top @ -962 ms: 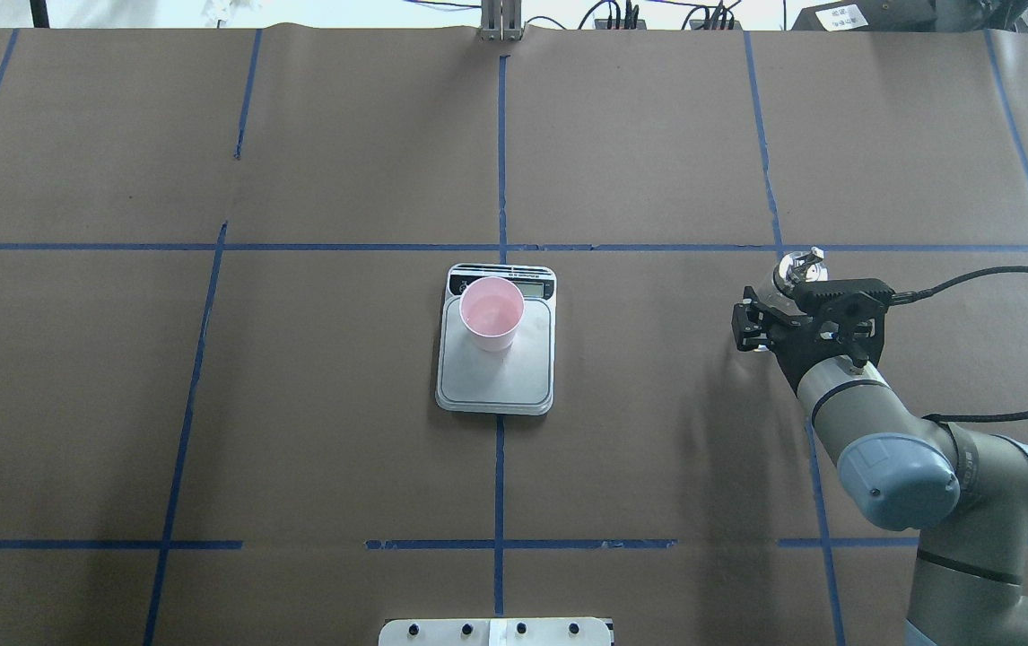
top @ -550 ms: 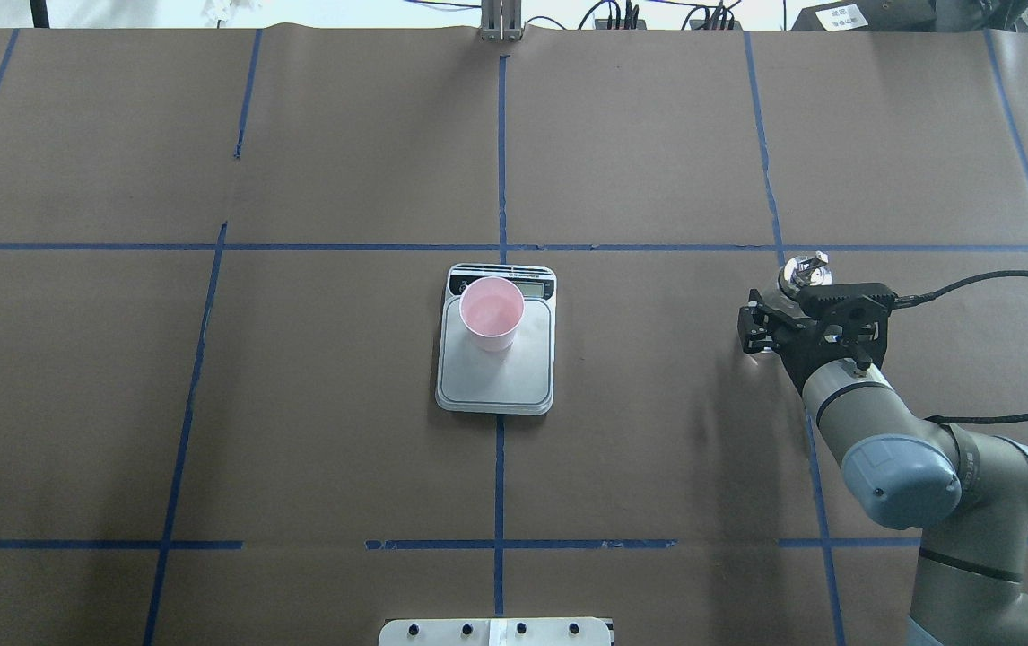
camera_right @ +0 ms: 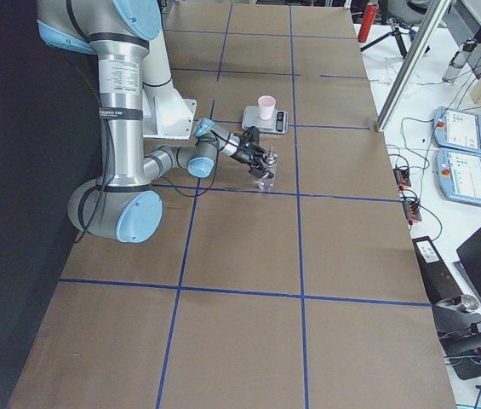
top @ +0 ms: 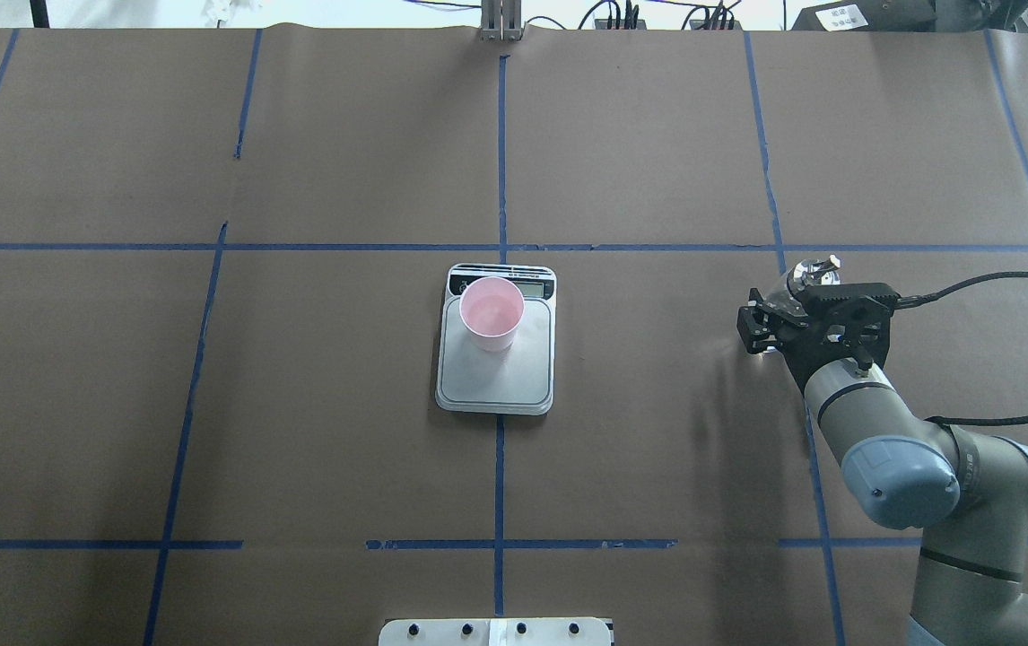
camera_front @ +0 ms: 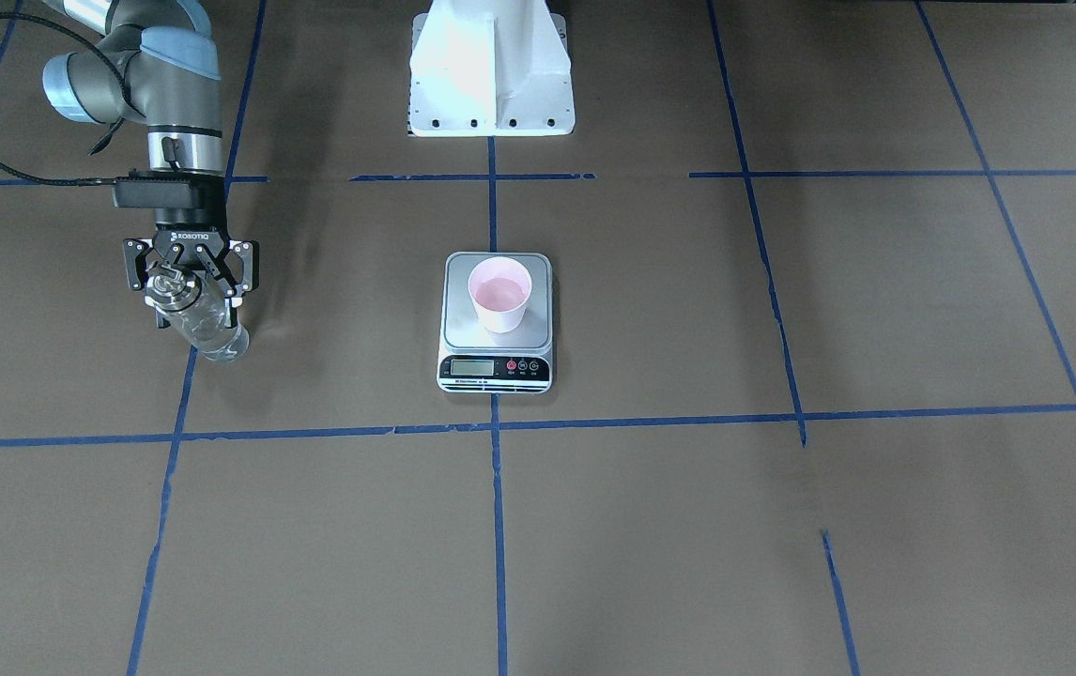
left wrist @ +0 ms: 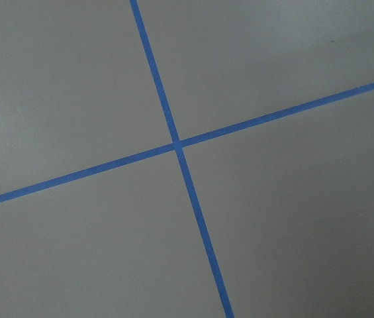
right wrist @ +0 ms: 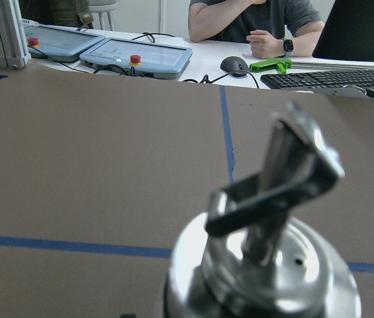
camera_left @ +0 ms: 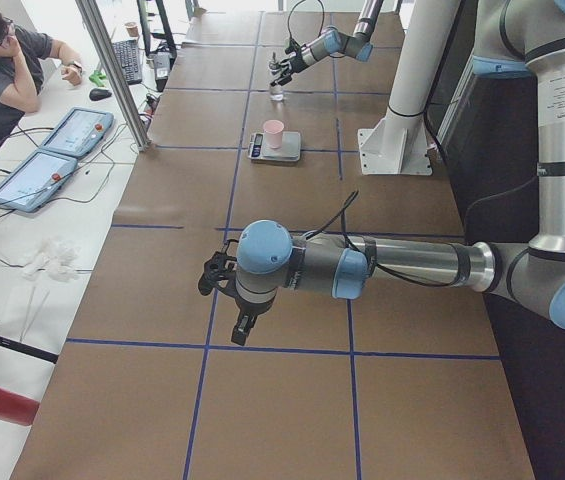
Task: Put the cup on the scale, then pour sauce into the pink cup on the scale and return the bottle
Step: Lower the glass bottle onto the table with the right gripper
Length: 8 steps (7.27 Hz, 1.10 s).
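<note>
The pink cup [camera_front: 499,293] stands upright on the far part of the silver scale plate [camera_front: 463,330], next to the display; it also shows in the overhead view [top: 491,312]. My right gripper [camera_front: 195,305] is shut on the clear glass bottle [camera_front: 211,330] far to the scale's right. The bottle's silver pourer cap [top: 810,271] pokes up past the gripper and fills the right wrist view [right wrist: 266,265]. The bottle is upright, at or just above the table. The sauce cannot be made out. My left gripper [camera_left: 212,278] shows only in the exterior left view; I cannot tell its state.
The robot's white base [camera_front: 491,66] stands on the near side of the scale. Blue tape lines cross the brown table paper. An operator [camera_left: 2,70] sits at a side desk with tablets and a keyboard beyond the table's far edge.
The right gripper with the bottle has shifted slightly right and back toward the robot. The cap's spout has swung to point right. Cup and scale have not moved.
</note>
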### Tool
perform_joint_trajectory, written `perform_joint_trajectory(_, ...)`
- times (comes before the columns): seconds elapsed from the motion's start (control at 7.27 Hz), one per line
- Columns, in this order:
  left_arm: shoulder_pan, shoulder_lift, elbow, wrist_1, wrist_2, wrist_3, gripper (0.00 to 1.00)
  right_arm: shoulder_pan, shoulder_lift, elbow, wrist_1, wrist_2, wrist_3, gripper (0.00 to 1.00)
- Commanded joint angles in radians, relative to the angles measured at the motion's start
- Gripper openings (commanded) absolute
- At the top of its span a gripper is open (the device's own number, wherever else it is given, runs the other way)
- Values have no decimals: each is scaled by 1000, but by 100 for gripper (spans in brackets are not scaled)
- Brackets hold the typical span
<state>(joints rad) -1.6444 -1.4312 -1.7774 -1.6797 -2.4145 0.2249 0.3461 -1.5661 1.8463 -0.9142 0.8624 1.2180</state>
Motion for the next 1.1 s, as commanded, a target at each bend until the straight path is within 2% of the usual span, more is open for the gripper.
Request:
perform_joint_trajectory(0.0,0,0,0,-5,0,1,100,-1,1,1,0,-3,0,100)
perform_joint_trajectory(0.55,0,0,0,-5,0,1,100,-27,-18,11,15,-12,12,100)
perform_joint_trajectory(0.96,0,0,0,-5,0,4,100,-143,-147,22,190,-95,14,100)
